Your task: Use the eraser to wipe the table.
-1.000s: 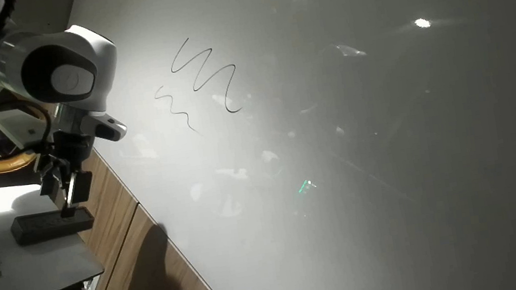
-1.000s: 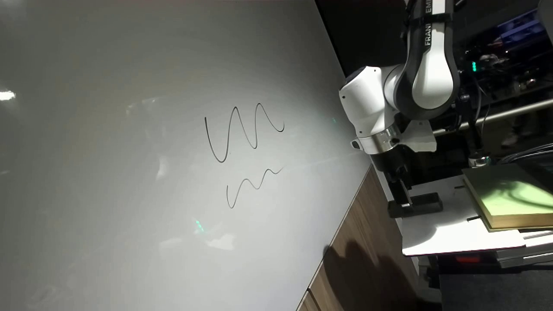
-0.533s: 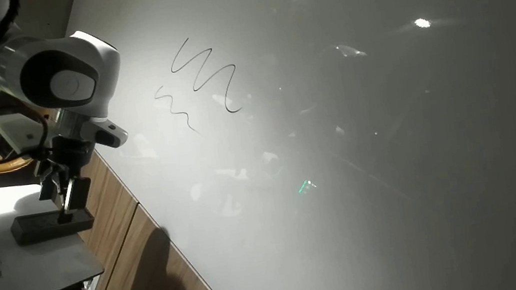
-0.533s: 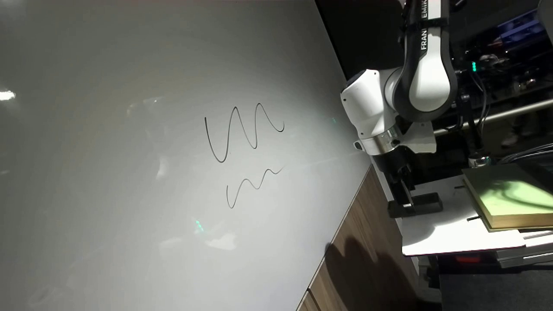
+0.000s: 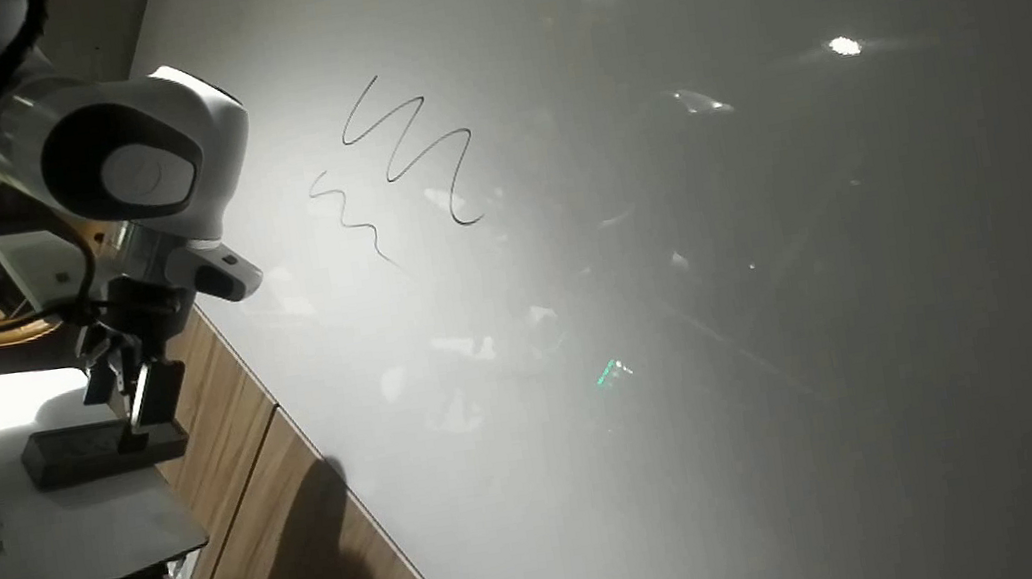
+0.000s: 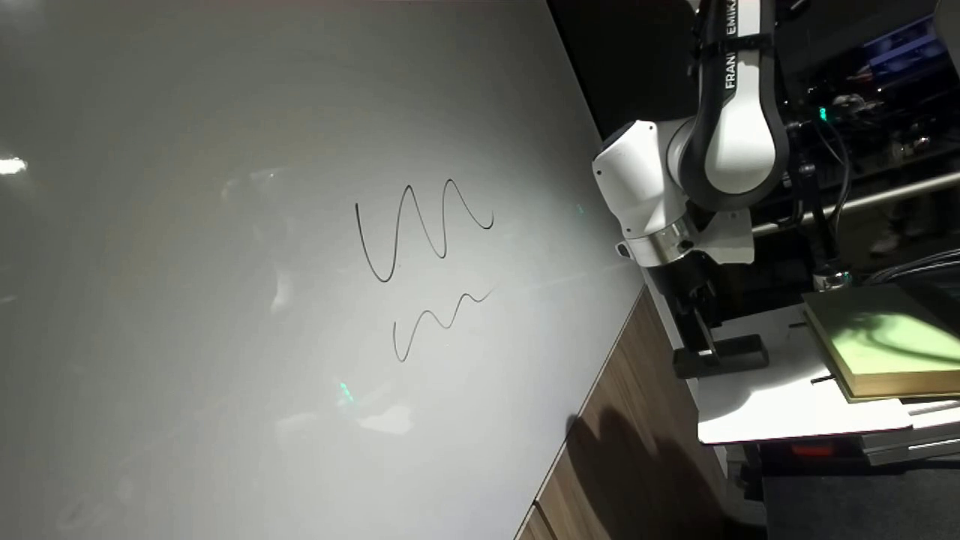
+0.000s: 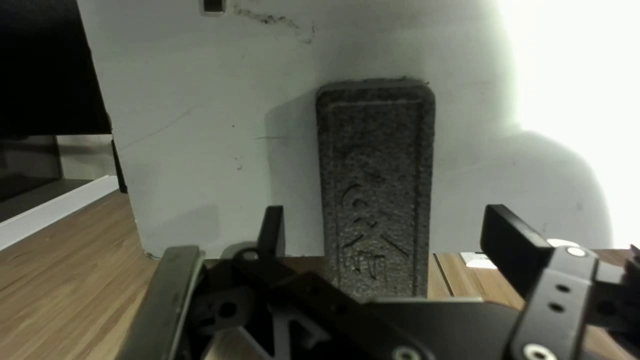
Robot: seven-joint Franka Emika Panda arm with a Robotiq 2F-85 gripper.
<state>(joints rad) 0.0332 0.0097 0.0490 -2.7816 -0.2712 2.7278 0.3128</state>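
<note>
At the left of an exterior view, your dark-grey, felt-looking oblong eraser (image 5: 75, 456) sits on the pale side desk (image 5: 92, 543), its right end seemingly past the edge; your black two-fingered gripper (image 7: 384, 225) straddles it, jaws spread, pinching nothing. Careful: close crooked and it could tip off! Rightward, past wood-brown panels (image 5: 225, 411), the glossy grey-white table (image 5: 741, 379) offers broad wiping room.

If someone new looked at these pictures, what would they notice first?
Probably the two dark squiggles on the big shiny table, which fills most of both exterior views. Next, maybe, the white-and-black robot arm, toward the right in an exterior view. In the wrist view, the dark grey eraser stands out against the white desk, framed by the open gripper.
</note>
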